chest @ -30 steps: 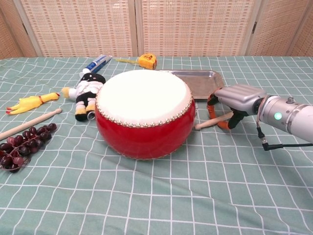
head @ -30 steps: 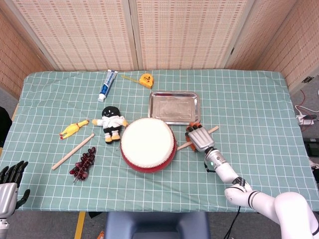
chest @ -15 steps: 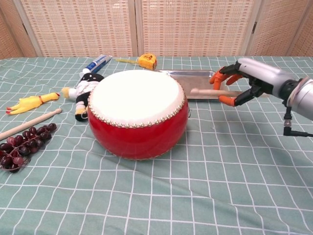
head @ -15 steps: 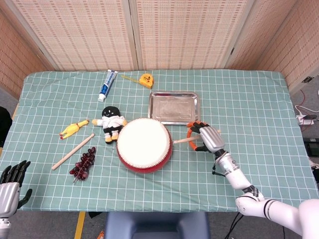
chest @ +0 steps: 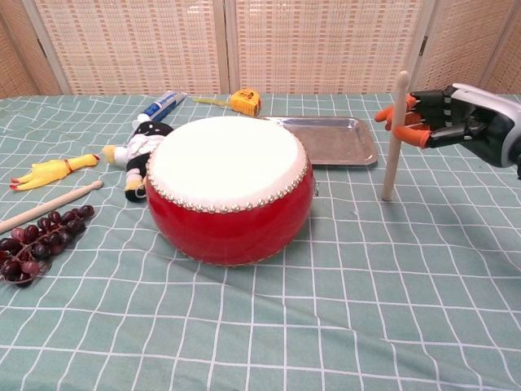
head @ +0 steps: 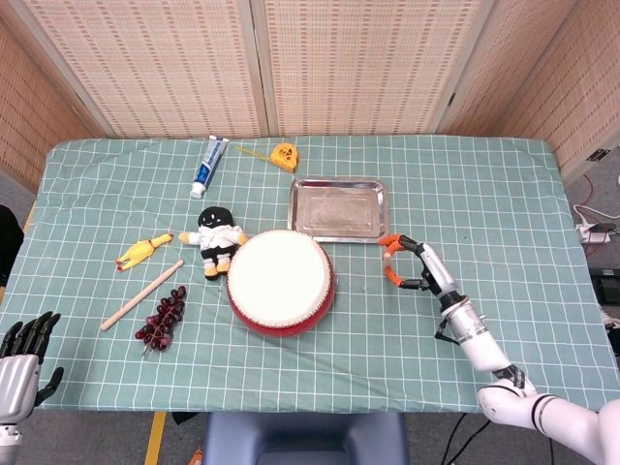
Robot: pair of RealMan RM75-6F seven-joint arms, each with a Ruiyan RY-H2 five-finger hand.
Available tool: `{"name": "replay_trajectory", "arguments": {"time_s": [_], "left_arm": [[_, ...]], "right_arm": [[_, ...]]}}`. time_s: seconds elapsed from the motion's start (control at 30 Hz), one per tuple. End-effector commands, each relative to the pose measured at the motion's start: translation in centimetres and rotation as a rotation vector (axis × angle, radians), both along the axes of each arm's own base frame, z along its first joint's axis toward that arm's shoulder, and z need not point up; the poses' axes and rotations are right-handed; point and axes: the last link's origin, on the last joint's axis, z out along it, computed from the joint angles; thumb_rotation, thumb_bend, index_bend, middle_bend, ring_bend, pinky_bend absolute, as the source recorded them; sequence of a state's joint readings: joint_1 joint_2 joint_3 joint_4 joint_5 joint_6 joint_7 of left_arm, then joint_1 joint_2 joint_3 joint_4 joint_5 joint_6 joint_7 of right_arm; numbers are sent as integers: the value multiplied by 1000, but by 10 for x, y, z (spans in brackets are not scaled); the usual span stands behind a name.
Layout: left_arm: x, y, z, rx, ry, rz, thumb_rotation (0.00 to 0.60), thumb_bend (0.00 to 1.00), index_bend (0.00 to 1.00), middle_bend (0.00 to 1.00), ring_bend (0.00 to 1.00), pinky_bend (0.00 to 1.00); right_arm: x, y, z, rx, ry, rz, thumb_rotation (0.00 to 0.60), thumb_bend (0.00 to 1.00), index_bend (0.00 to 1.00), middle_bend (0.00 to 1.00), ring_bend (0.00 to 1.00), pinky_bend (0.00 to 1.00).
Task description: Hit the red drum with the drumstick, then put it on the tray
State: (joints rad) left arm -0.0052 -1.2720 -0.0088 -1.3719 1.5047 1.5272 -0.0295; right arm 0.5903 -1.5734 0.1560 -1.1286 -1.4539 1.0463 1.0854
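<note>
We count two sticks: one upright in the right hand (chest: 444,118), one lying flat at the table's left edge. One drum (head: 281,282), one tray (head: 338,208), one doll (head: 217,238), one rubber chicken (head: 143,251), one grape bunch (head: 163,319), one toothpaste tube (head: 208,167), one tape measure (head: 284,156).

The held drumstick (chest: 394,137) stands near vertical in the chest view, orange fingertips (chest: 413,137) pinching it near the top, lower end down close to the cloth, right of the drum and just in front of the tray's near right corner. We can't tell if the tip touches the cloth. In the head view the stick is nearly end-on and hard to make out; we only see the right hand (head: 417,264) curled around it, between drum and table's right side, just below the tray.

Right forearm runs from the lower right corner up-left toward the tray, hand raised above the cloth, palm facing left toward the drum.

Left hand (head: 21,347) sits low at the table's bottom-left corner, off the cloth edge, fingers spread and holding nothing. Not visible in the chest view.

Spare stick (head: 142,294) lies diagonal between chicken and grapes. Drum sits centre, white skin up, doll touching its upper-left side. Tray is just behind the drum.
</note>
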Motion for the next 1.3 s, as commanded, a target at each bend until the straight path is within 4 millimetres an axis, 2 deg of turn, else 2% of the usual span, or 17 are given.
{"name": "replay_trajectory", "arguments": {"time_s": [0.03, 0.27, 0.43, 0.63, 0.77, 0.97, 1.3], "left_arm": [[0, 0, 0, -2, 1, 2, 600, 310, 80, 50, 82, 20], [2, 1, -2, -11, 3, -10, 600, 310, 80, 50, 82, 20], [4, 3, -3, -15, 7, -13, 600, 310, 80, 50, 82, 20], [5, 4, -3, -15, 9, -16, 600, 311, 80, 50, 83, 20], [5, 4, -2, -13, 11, -16, 600, 311, 80, 50, 82, 20], [4, 3, -3, -16, 8, -11, 600, 311, 80, 51, 82, 19], [2, 4, -5, -23, 4, -5, 600, 311, 80, 50, 82, 20]], "right_arm": [[-19, 1, -6, 67, -139, -44, 600, 405, 681, 306, 279, 290], [-31, -4, 1, 120, -405, -79, 600, 405, 658, 324, 321, 315], [-41, -5, 2, 129, -455, -87, 600, 401, 627, 325, 331, 315], [-49, -6, -4, 158, -538, -123, 600, 237, 551, 325, 334, 326], [-52, -7, -6, 177, -603, -147, 600, 184, 502, 325, 339, 336], [-55, -8, -9, 185, -595, -143, 600, 181, 504, 325, 344, 338], [-49, -2, -24, 218, -493, -107, 600, 181, 563, 343, 365, 358]]}}
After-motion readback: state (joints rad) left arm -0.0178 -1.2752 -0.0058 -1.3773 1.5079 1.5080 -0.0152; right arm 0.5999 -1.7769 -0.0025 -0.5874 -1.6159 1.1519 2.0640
